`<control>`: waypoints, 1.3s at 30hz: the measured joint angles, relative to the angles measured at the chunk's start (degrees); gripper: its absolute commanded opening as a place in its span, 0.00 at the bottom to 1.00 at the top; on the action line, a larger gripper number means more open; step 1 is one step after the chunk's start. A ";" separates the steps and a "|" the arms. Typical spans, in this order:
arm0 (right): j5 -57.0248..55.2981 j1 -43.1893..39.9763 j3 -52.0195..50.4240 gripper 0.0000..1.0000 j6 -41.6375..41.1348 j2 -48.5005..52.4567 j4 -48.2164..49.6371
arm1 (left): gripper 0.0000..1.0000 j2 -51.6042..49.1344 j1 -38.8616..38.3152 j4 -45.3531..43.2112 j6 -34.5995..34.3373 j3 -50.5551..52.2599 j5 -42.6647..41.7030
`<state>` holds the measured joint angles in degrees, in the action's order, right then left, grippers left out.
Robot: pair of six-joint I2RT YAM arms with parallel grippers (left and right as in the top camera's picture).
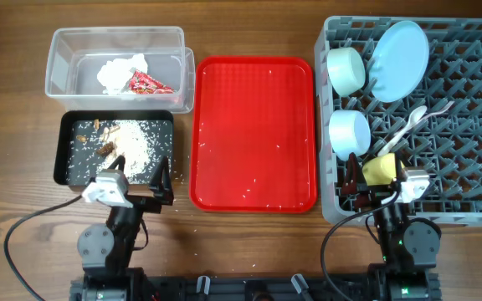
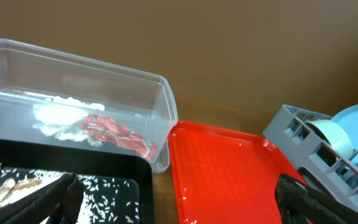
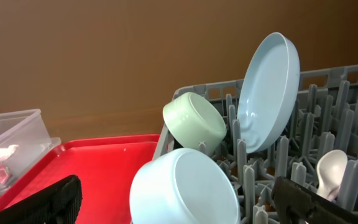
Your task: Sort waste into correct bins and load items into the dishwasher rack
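The clear tub [image 1: 57,63] holds crumpled white tissue [image 1: 120,71] and the red wrapper [image 1: 147,83]. The black tub [image 1: 64,159] holds white grains [image 1: 136,142] and brown bits [image 1: 105,149]. The grey rack [image 1: 475,125] holds the blue plate [image 1: 400,48] on edge, two pale bowls [image 1: 346,69] [image 1: 349,132], the yellow cup [image 1: 379,170] and a white utensil [image 1: 408,127]. My left gripper [image 1: 143,176] is open and empty at the black tub's near right corner. My right gripper [image 1: 376,186] is open and empty at the rack's near left edge, by the cup.
The flat red tray [image 1: 253,125] lies between the tubs and the rack, with a few stray grains on it. A few grains lie on the wood in front of it. In the right wrist view the near bowl [image 3: 185,186] sits just ahead of the fingers.
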<state>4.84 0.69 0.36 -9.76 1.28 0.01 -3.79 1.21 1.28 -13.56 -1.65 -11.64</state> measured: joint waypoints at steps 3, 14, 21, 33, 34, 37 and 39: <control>0.02 -0.02 0.00 1.00 -0.02 0.00 0.00 | 1.00 1.79 0.00 2.23 0.00 0.81 0.42; 0.02 -0.02 0.00 1.00 -0.02 0.00 0.00 | 1.00 2.95 0.00 2.16 0.00 0.81 0.76; 0.02 -0.02 0.00 1.00 0.00 0.00 0.00 | 1.00 2.95 0.00 2.19 0.00 0.81 0.87; 0.02 -0.02 0.00 1.00 0.00 0.00 0.00 | 1.00 2.95 0.00 2.19 0.00 0.81 0.87; 0.02 0.00 0.00 1.00 -0.02 0.00 0.00 | 1.00 2.95 0.00 2.16 0.00 0.81 0.87; 0.02 0.00 0.00 1.00 0.00 0.00 0.00 | 1.00 2.95 0.00 2.19 0.00 0.81 0.87; 0.02 -0.02 0.00 1.00 -0.02 0.00 0.00 | 1.00 2.95 0.00 2.16 0.00 0.81 0.87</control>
<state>4.86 0.67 0.36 -9.78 1.28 0.01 -0.84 1.21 3.44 -13.56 -0.84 -10.76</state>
